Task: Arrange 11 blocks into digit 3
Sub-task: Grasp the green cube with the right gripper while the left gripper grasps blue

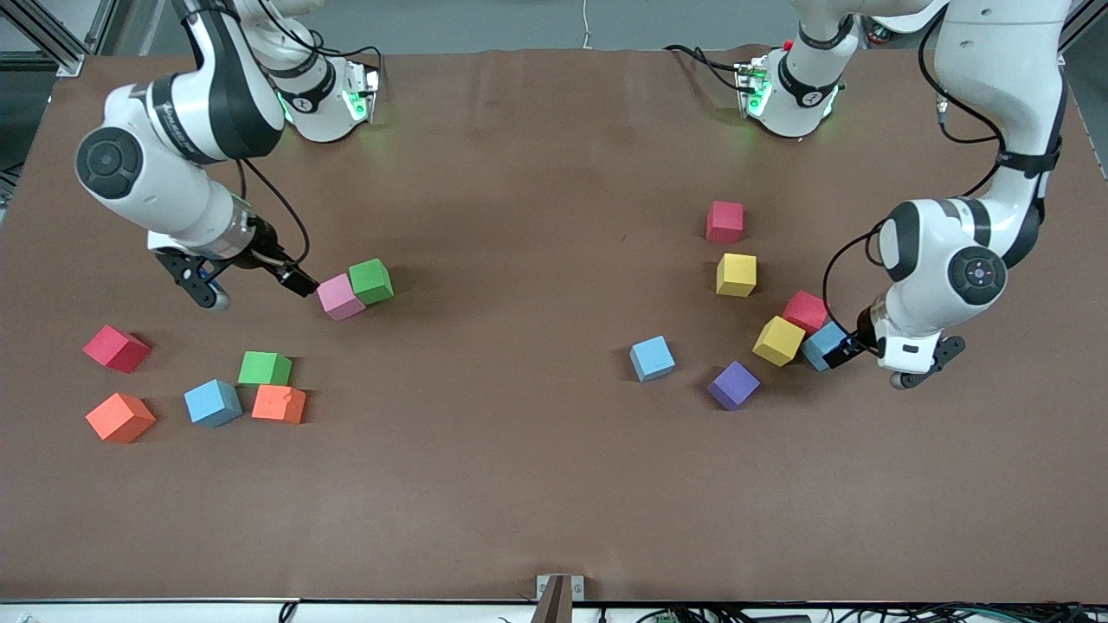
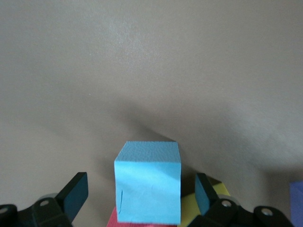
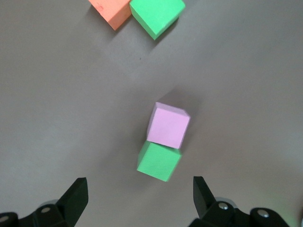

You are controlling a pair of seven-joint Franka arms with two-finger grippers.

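Note:
The blocks lie scattered in two loose groups, and no digit 3 is in view. My left gripper [image 1: 844,353] [image 2: 141,190] is a little way above the table and open. Its fingers are above a light blue block [image 1: 825,343] [image 2: 147,187]. That block touches a red block [image 1: 807,310] and a yellow block [image 1: 778,339]. My right gripper [image 1: 299,281] [image 3: 139,196] hangs open and empty over the table, beside a pink block [image 1: 339,297] [image 3: 169,125] that touches a green block [image 1: 371,281] [image 3: 159,162].
Toward the left arm's end lie a red block [image 1: 724,221], a yellow block [image 1: 736,274], a blue block [image 1: 652,358] and a purple block [image 1: 733,385]. Toward the right arm's end lie red [image 1: 116,348], orange [image 1: 120,417], blue [image 1: 213,403], green [image 1: 265,369] and orange [image 1: 279,403] blocks.

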